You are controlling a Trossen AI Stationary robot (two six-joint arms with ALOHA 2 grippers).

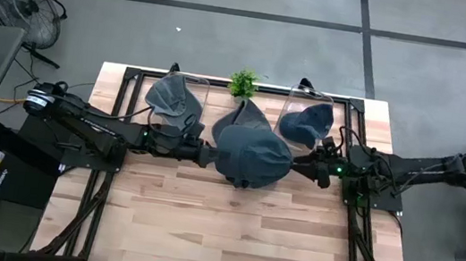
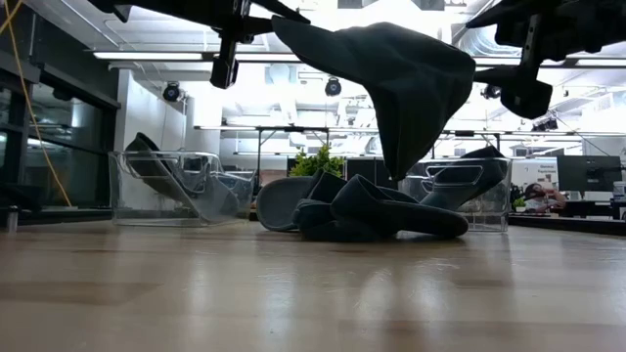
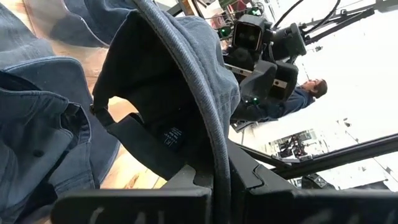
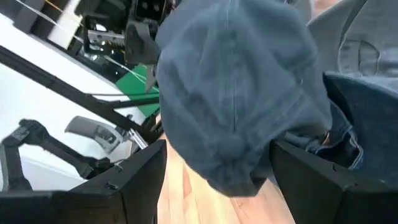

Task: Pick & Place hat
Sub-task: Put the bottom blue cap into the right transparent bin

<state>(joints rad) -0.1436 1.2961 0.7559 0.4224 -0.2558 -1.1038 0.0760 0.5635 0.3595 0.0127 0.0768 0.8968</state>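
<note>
A dark blue-grey hat [image 1: 254, 156] is in the air over the table's middle. My left gripper [image 1: 209, 155] is shut on its left side. In the low view the hat [image 2: 391, 78] droops below the left gripper [image 2: 230, 49]. My right gripper [image 1: 307, 168] is open just right of the hat. In the right wrist view its fingers [image 4: 124, 180] stand on either side of the crown [image 4: 236, 106], apart from it. More hats lie in a pile [image 2: 362, 210] on the table under the held one. My left gripper pinches the hat's thick stitched rim [image 3: 211, 143] between its two fingers [image 3: 186, 180]. The fingers come level from the table's left. The hat is lifted clear of the table, its open underside with the label [image 3: 171, 134] faces the wrist, and its crown hangs down above the pile.
A clear bin [image 1: 176, 96] at far left and another [image 1: 309, 118] at far right each hold hats. A small green plant [image 1: 242, 82] stands at the far edge between them. Bare wood [image 1: 229, 229] fills the near half of the table.
</note>
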